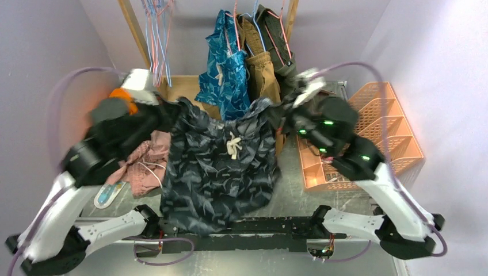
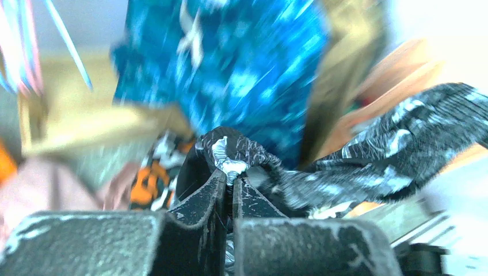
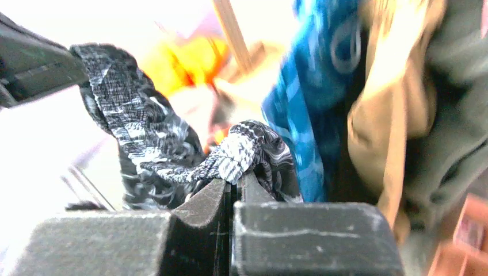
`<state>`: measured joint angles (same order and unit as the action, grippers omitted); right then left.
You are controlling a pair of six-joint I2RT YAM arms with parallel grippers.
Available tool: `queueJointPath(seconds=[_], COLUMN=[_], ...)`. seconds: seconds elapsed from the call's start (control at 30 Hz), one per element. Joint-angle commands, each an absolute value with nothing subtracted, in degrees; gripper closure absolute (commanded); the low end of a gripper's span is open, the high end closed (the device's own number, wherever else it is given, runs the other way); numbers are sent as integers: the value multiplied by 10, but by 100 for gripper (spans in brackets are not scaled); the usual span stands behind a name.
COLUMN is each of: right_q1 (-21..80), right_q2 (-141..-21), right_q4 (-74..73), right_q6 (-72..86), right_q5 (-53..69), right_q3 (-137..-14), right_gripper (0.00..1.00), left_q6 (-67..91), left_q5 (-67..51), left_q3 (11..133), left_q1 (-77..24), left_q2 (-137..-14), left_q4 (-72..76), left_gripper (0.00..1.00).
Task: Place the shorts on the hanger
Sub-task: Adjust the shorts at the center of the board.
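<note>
Left gripper (image 1: 175, 108) at 10 o'clock and right gripper (image 1: 280, 115) at 2 each pinch a waist corner of the shorts (image 1: 218, 167), so we've got them hanging spread, legs twd 6. The hanger (image 1: 163, 54) is up at 11, apart.
Left wrist: jaws clamped on the waist fabric, which runs off to 3.
Right wrist: jaws clamped on a bunched corner, fabric stretching to 10, prob. held taut for threading.

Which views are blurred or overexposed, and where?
Top external view: mostly sharp, only the two arms smear. Left wrist view: the teal shorts behind are streaked with blur, the left gripper is crisp. Right wrist view: glare whitens the left side; the right gripper and dark shorts are clear.
</note>
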<state>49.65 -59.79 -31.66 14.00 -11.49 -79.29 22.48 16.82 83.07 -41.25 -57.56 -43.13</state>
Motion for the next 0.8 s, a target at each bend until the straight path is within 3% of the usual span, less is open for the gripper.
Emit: queueJointPath(seconds=[0.0, 0.33, 0.77], right_q1=[499, 499, 499], right_q2=[-548, -512, -507], right_q4=[-299, -275, -264], right_q6=[83, 60, 69], right_q5=[-48, -100, 241], right_q3=[-912, -953, -1068], right_gripper=[100, 100, 100], left_q6=[117, 66, 62], left_q5=[63, 12, -194], left_q3=[881, 860, 930], left_q1=[-408, -409, -408], left_q2=[-460, -350, -359], left_q4=[-302, -197, -195], left_gripper=[93, 93, 93])
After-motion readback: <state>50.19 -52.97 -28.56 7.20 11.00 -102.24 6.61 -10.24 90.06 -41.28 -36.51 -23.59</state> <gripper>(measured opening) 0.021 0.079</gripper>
